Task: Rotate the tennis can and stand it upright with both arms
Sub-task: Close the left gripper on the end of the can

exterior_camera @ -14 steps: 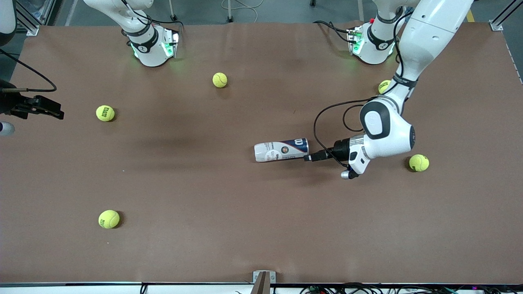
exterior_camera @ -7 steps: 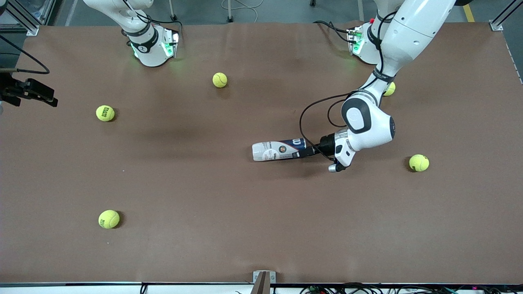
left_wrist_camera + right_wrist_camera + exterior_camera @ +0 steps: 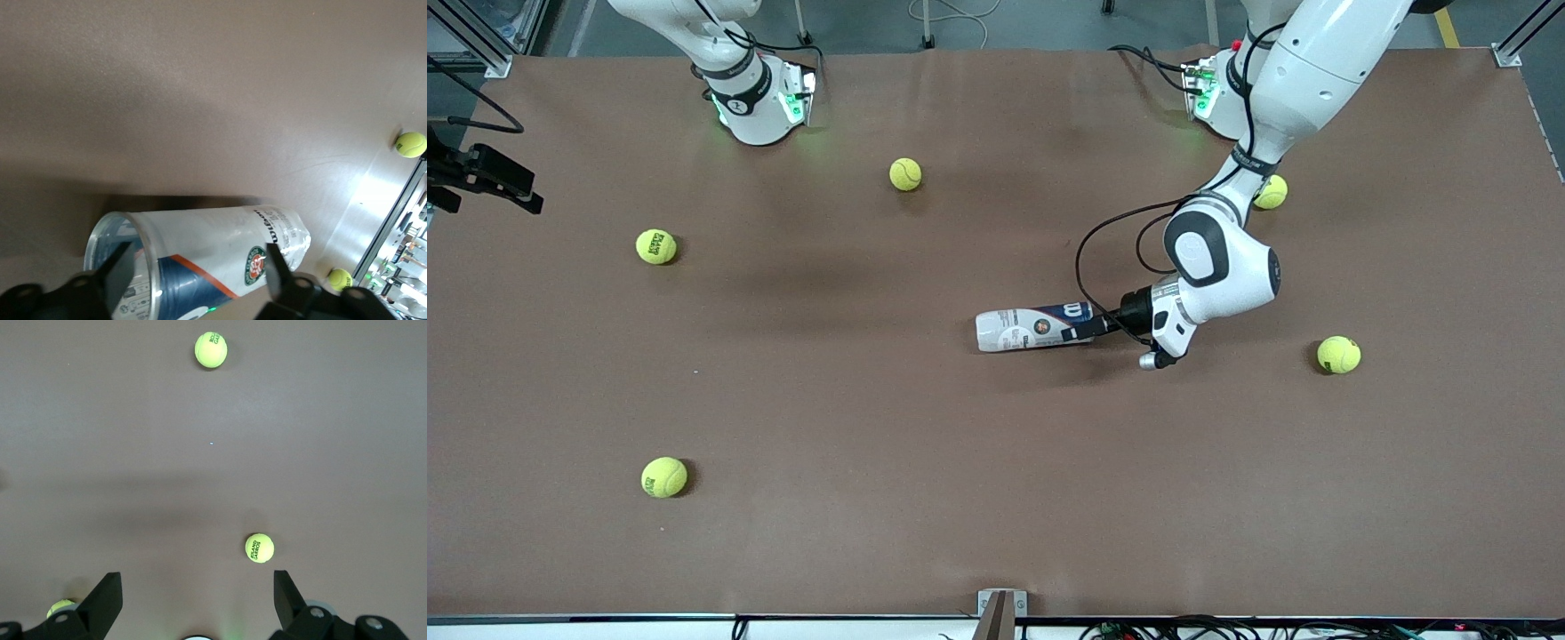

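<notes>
The tennis can (image 3: 1032, 326) lies on its side near the middle of the table, with its navy end toward the left arm's end. In the left wrist view the can (image 3: 213, 247) shows a clear open rim and a white and navy label. My left gripper (image 3: 1083, 331) is at that navy end, open. One of its fingers (image 3: 122, 267) shows inside the clear mouth. The other stands outside the can's wall, so my left gripper (image 3: 200, 261) straddles the wall. My right gripper (image 3: 520, 194) hangs open over the table's edge at the right arm's end, and my right gripper (image 3: 197, 600) holds nothing.
Several yellow tennis balls lie scattered on the brown table (image 3: 871, 400). One ball (image 3: 1338, 354) is nearer the left arm's end than the can. Another ball (image 3: 1271, 191) sits by the left arm, and a further ball (image 3: 905, 174) lies near the bases.
My left gripper has slid in along the can's navy end, nudging the can slightly toward the right arm's end, and its jaws have narrowed a little. My right gripper has drifted toward the bases' side.
</notes>
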